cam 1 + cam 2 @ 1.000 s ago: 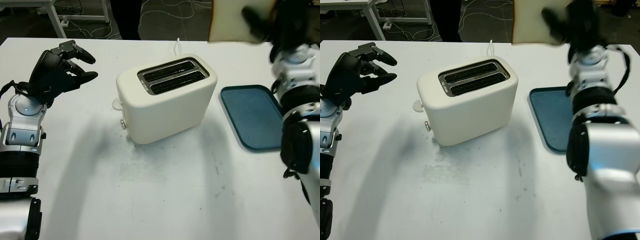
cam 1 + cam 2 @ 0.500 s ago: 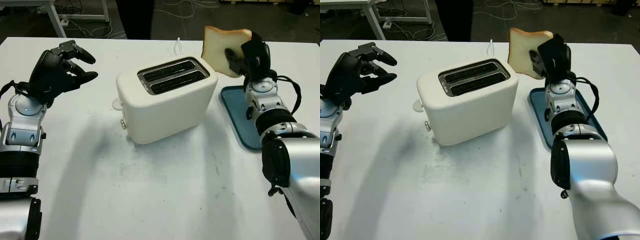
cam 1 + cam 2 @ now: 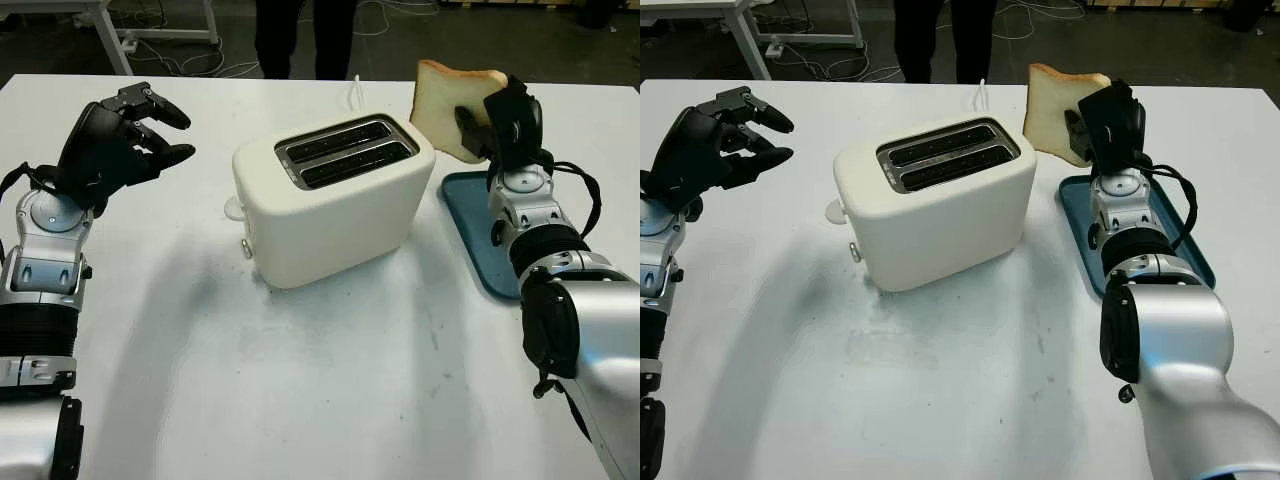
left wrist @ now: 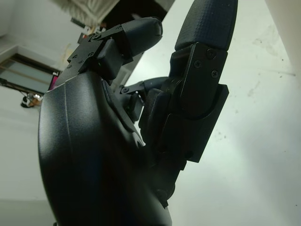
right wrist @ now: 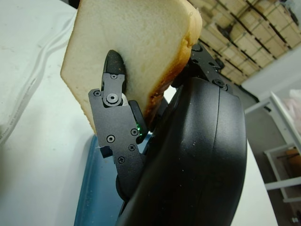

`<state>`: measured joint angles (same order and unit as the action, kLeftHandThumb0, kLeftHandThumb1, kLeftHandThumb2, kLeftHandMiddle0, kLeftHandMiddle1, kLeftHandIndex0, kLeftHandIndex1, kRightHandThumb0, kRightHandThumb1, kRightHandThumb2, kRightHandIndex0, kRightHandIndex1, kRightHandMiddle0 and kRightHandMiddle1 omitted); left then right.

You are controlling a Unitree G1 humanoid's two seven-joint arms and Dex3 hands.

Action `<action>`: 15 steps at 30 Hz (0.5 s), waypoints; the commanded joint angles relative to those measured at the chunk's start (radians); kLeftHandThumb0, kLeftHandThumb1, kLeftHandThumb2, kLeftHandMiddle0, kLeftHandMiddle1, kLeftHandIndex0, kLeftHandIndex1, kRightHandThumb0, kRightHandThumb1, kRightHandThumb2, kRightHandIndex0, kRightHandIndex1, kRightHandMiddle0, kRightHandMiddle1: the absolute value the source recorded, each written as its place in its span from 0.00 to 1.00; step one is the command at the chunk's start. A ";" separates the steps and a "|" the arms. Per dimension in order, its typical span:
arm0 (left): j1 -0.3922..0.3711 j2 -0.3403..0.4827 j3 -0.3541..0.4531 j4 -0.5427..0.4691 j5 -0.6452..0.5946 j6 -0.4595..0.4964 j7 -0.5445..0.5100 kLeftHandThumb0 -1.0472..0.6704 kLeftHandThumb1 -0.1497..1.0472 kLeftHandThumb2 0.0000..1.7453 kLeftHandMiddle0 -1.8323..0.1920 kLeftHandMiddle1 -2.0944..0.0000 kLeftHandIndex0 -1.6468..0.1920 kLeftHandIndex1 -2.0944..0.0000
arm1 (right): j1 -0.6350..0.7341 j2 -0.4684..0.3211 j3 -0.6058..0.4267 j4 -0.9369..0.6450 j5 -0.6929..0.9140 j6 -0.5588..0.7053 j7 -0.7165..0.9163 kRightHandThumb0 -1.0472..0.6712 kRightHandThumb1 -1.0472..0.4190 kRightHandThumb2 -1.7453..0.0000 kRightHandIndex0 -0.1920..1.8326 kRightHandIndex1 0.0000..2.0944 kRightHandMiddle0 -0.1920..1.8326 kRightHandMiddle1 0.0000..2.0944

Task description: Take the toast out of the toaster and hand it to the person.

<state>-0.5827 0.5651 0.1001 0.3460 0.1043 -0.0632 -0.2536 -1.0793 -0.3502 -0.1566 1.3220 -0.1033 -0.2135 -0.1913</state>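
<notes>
My right hand [image 3: 497, 112] is shut on a slice of toast [image 3: 445, 103], held upright in the air just right of the toaster and above the far end of the blue tray [image 3: 505, 235]. The wrist view shows a finger [image 5: 113, 77] pressed on the slice's pale face [image 5: 136, 52]. The cream toaster [image 3: 330, 200] stands mid-table with both slots dark. A person's legs [image 3: 305, 35] stand at the table's far edge. My left hand [image 3: 125, 135] hovers at the far left, fingers curled, holding nothing.
The toaster's white cord [image 3: 354, 92] runs off the table's far edge. A white table frame [image 3: 115, 25] and floor cables lie beyond. Scuffed bare tabletop [image 3: 300, 380] spreads in front of the toaster.
My right hand came down with the toast from high at the frame's top to beside the toaster, then held nearly still. The person's legs moved right along the far edge.
</notes>
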 commanded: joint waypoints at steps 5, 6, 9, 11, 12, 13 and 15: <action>0.012 0.001 0.001 0.000 0.007 -0.013 0.009 0.00 0.89 0.07 0.66 0.36 0.67 0.41 | 0.000 0.003 -0.003 0.005 -0.001 -0.007 -0.011 0.53 0.09 0.78 0.44 0.83 0.30 0.83; 0.013 0.000 0.002 -0.002 0.006 -0.009 0.009 0.00 0.89 0.07 0.66 0.37 0.67 0.41 | 0.000 0.003 -0.004 0.004 0.001 -0.009 -0.008 0.53 0.09 0.78 0.44 0.83 0.29 0.83; 0.013 -0.002 0.006 0.000 -0.004 -0.011 0.003 0.00 0.89 0.07 0.66 0.37 0.67 0.41 | 0.000 0.003 0.004 0.003 -0.008 -0.014 -0.015 0.53 0.09 0.78 0.43 0.83 0.29 0.83; 0.011 -0.002 0.006 0.005 -0.004 -0.015 0.005 0.00 0.89 0.07 0.66 0.37 0.67 0.41 | -0.001 0.003 0.009 0.003 -0.011 -0.014 -0.016 0.53 0.09 0.78 0.43 0.83 0.30 0.83; 0.012 -0.002 0.005 0.004 -0.002 -0.013 0.006 0.00 0.89 0.07 0.67 0.37 0.67 0.41 | -0.001 0.002 0.009 0.003 -0.010 -0.015 -0.013 0.54 0.09 0.78 0.43 0.83 0.30 0.83; 0.013 -0.001 0.005 0.000 -0.001 -0.009 0.006 0.00 0.89 0.07 0.67 0.37 0.67 0.41 | -0.001 0.002 0.007 0.002 -0.008 -0.017 -0.010 0.54 0.09 0.78 0.43 0.83 0.30 0.83; 0.012 -0.001 0.005 -0.004 -0.002 -0.002 0.004 0.00 0.89 0.07 0.67 0.37 0.67 0.41 | -0.002 0.002 0.006 0.002 -0.007 -0.015 -0.006 0.54 0.09 0.78 0.43 0.83 0.30 0.83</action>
<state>-0.5821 0.5651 0.1000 0.3468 0.1044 -0.0696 -0.2535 -1.0794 -0.3502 -0.1490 1.3220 -0.1088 -0.2135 -0.1982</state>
